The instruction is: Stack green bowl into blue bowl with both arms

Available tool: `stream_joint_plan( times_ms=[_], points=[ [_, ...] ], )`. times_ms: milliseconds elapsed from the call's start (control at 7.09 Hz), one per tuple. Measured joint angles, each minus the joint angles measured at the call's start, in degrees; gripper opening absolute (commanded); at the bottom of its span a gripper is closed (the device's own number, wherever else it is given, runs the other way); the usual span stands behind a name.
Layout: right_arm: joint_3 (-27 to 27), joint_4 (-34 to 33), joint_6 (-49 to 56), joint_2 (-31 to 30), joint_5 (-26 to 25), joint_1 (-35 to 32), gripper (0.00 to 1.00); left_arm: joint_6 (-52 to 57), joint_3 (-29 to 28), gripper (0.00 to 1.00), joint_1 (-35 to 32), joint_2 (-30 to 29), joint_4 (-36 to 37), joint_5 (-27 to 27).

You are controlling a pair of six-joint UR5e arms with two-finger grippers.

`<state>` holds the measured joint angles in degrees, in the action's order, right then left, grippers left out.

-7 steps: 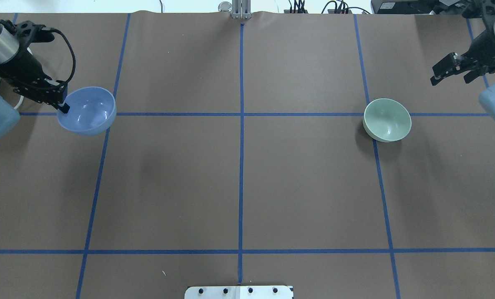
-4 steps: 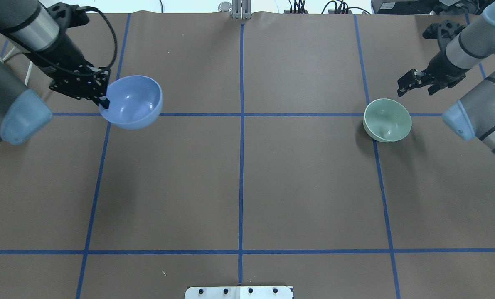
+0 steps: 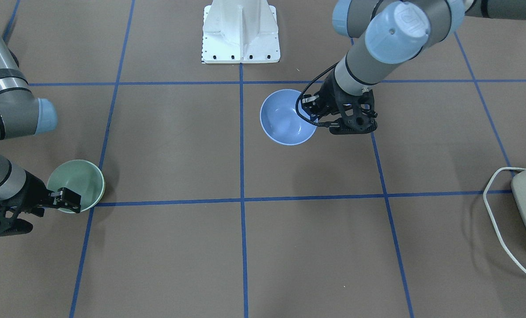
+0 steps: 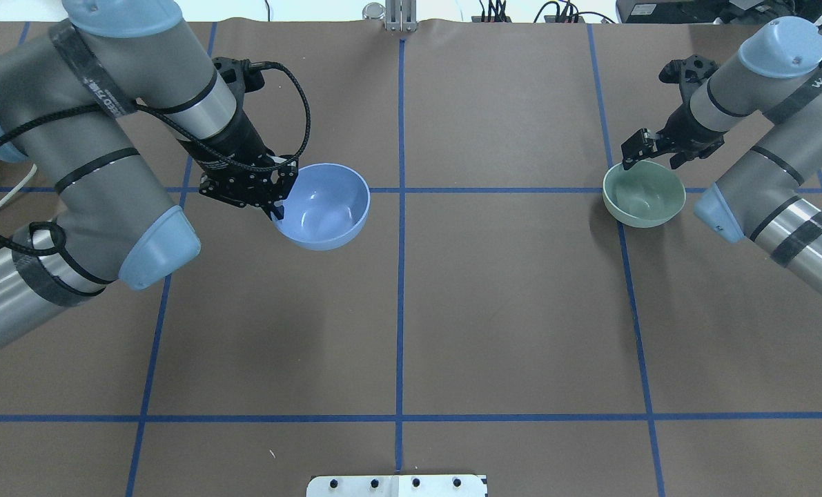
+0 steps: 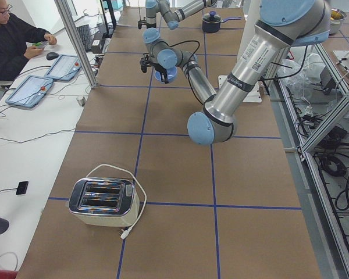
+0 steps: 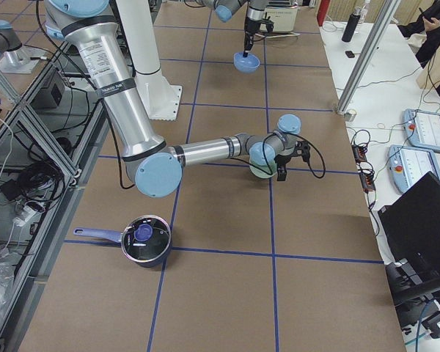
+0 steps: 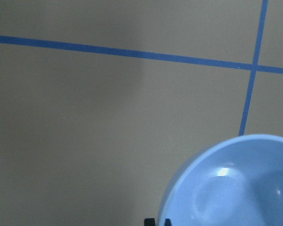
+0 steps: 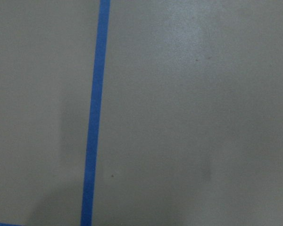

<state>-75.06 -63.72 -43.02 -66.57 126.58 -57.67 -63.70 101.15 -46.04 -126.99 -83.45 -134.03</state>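
We judged the step in hand to be carrying the blue bowl (image 4: 322, 214) to the middle of the tabletop (image 4: 507, 310) and setting it down as the receiver, while the other arm took hold of the green bowl (image 4: 644, 195). To do it well, we would hold the blue bowl level so that it did not swing on its one-sided rim pinch. We would lower it until the base lay flat before letting go, and leave room above it for the second arm. At the green bowl, one finger should go inside the rim and one outside, seated well down before closing, since the glossy wall could slip.

The left gripper (image 4: 276, 209) was clamped on the blue bowl's rim on the robot's left side. The bowl appeared to hang clear of the tabletop, just left of the centre tape line (image 4: 400, 310). The left arm (image 4: 107, 159) reached inward, its wrist angled down toward the bowl. The right gripper (image 4: 650, 163) stood with fingers apart at the green bowl's far rim and, as far as we could tell, was not closed on it. That bowl sat on the tabletop, well apart from the blue one. The right arm (image 4: 762, 90) was bent at the elbow, its wrist pointing down and inward.
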Motion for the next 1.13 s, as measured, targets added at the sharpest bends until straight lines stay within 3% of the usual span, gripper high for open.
stream_joint_plan(
  times_ms=[564, 1129],
  points=[
    [-3.17, 0.67, -0.43, -1.94, 4.98, -2.47, 0.98, -2.33, -1.63, 0.00, 1.87, -0.19, -3.06, 1.97],
    [-4.67, 2.87, 3.74, -8.16, 4.60, -2.83, 0.98, -2.71, -1.70, 0.00, 1.92, -0.40, -3.11, 2.01]
  ],
)
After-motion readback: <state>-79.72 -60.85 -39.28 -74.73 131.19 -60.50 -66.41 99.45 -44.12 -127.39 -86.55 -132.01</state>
